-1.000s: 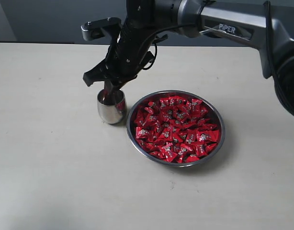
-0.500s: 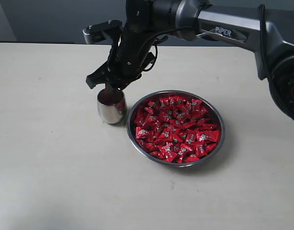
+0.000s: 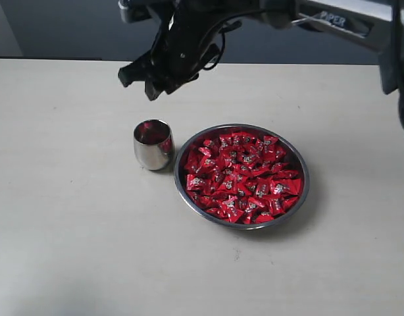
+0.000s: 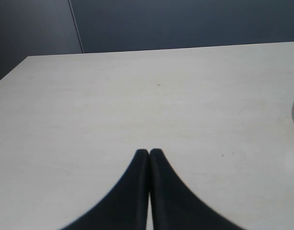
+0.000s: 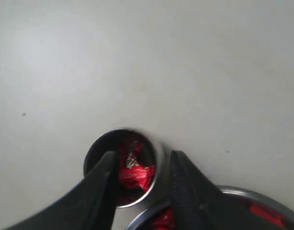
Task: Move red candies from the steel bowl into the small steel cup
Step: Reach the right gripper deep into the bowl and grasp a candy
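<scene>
Your steel bowl (image 3: 306,178) sits on the pale table (image 3: 70,230), and it's packed: red candies (image 3: 241,174) heaped across the whole dish in shiny wrappers with silver-white marks. Just beside it, on the left in the exterior view, stands the small steel cup (image 3: 152,150), upright, its side nearly against the bowl's rim; whether they touch, you can't tell from here. Look down through the right wrist camera and the cup (image 5: 159,153) has red in it: at least one wrapped candy (image 5: 135,172) lies at the bottom, though a count isn't possible.

Now your right gripper (image 3: 139,84). It hangs in the air above the cup, clear of the rim, jaws spread apart with nothing between them. From its own camera the cup's mouth shows right between the two dark fingers (image 5: 101,182), with the bowl's rim (image 5: 233,191) off to one side.

Your left gripper (image 4: 149,153) is well away over bare table, fingertips pressed together, holding nothing.
</scene>
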You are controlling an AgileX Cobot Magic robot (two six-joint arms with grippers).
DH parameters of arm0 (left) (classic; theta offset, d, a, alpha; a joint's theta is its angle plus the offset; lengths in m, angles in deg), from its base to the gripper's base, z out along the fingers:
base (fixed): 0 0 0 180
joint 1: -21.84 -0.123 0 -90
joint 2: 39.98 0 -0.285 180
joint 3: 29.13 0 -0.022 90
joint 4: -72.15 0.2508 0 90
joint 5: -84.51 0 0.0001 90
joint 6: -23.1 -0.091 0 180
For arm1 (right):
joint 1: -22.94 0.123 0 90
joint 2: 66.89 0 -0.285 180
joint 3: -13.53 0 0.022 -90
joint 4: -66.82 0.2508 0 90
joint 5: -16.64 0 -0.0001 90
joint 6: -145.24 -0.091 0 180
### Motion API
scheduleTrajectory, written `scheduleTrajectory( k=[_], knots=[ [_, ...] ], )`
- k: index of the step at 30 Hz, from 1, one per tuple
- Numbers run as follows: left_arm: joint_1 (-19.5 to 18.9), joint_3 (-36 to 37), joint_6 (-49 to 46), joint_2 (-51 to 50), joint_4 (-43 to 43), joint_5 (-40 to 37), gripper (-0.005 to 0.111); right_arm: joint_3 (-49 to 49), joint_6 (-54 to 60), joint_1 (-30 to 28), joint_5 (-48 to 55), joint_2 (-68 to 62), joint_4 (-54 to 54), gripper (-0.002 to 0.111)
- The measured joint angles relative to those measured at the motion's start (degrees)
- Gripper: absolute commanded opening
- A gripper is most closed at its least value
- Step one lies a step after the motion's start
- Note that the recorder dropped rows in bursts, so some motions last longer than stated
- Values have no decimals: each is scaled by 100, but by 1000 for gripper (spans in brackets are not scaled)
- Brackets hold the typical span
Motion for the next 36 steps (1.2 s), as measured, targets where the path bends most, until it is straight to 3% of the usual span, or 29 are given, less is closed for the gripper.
scheduleTrajectory(
  k=[7, 16, 21, 29, 36],
  knots=[
    [0, 0, 0, 0, 0, 0, 0, 697, -93, -425, -424, 720, -107, 30],
    [0, 0, 0, 0, 0, 0, 0, 4549, -197, -1188, -2610, 3218, -121, 30],
    [0, 0, 0, 0, 0, 0, 0, 5883, -211, -1250, -3138, 3573, -158, 30],
    [0, 0, 0, 0, 0, 0, 0, 6157, -155, -1190, -3093, 3213, 285, 30],
    [0, 0, 0, 0, 0, 0, 0, 6157, 285, -543, -2982, 2970, 586, 30]
  ],
)
